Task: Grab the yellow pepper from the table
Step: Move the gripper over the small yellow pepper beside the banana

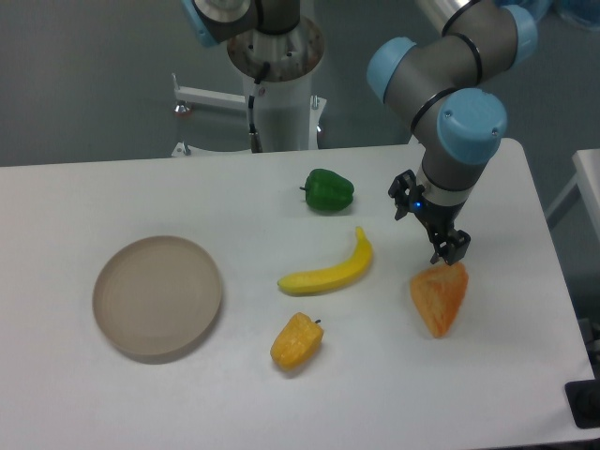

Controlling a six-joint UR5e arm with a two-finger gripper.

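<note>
One risk noted: gripper [448, 247], fully open and nothing seen held, hangs high above the orange wedge [440, 297], well apart from the pepper [296, 342] lying below the banana [330, 272], so a wrong pick is possible.

Arm bent downward; gripper [448, 247] pointing down from high up, fingers fully open, holding nothing.

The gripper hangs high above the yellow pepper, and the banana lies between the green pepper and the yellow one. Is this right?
Not quite. In the camera view the gripper hangs high above the orange wedge, not the yellow pepper. The banana does lie between the green pepper and the yellow one.
</note>
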